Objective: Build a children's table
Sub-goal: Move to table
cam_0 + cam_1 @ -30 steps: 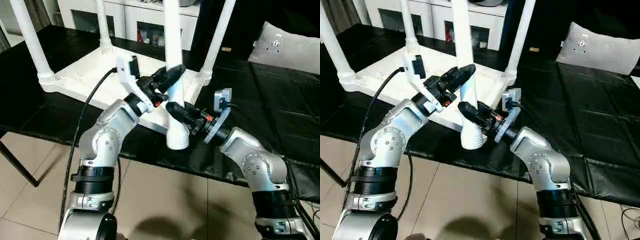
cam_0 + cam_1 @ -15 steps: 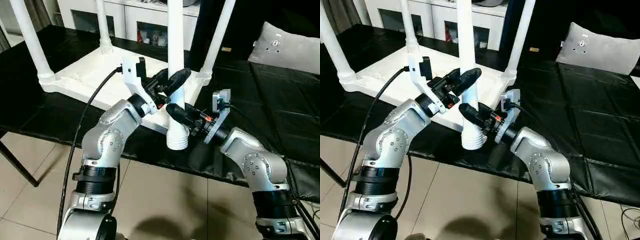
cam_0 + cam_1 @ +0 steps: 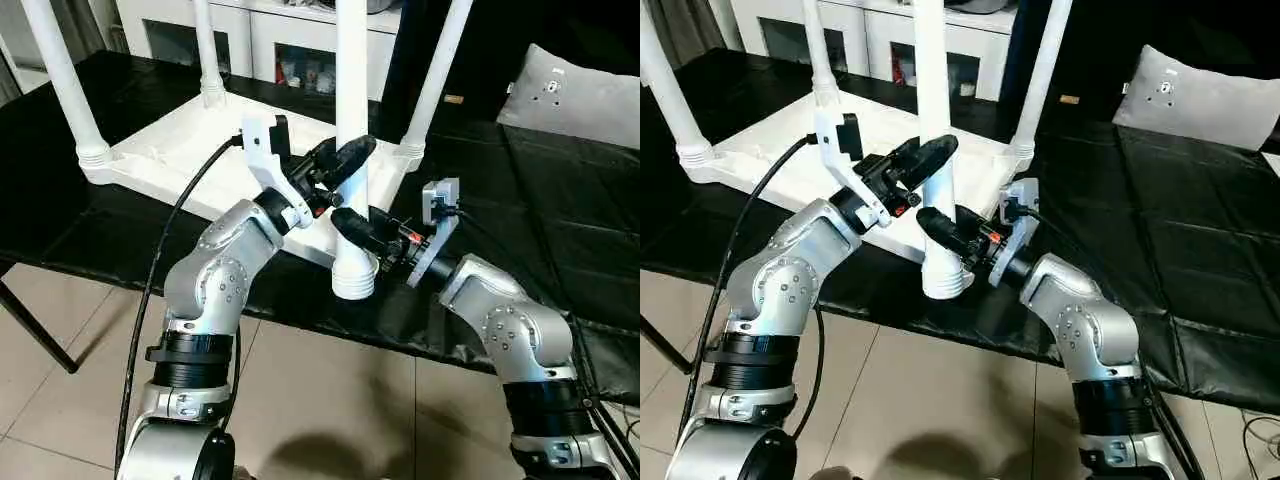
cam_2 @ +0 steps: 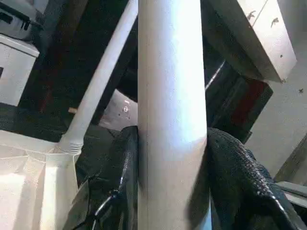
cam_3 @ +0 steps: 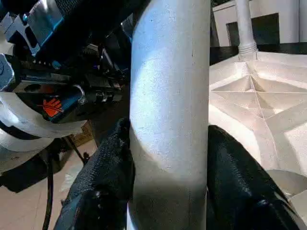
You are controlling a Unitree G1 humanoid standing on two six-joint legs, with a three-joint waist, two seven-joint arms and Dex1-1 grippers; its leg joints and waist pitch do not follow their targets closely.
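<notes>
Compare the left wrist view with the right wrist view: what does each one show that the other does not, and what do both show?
Left wrist view alone: part of the grey cushion, with dark background behind.

Right wrist view alone: the left gripper higher on the held leg.

Both: a fitted leg standing in its corner socket, the ribbed underside of the tabletop, and the held leg upright, with black fingers against both its sides.

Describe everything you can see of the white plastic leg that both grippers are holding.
The white round plastic table leg stands roughly upright at the near corner of the upturned white tabletop. Smooth and matte, it widens to a ribbed collar at its base, at the round corner socket. The left gripper clamps its shaft, and the right gripper clamps it just below. Black fingers press both sides. Its top runs out of view.
</notes>
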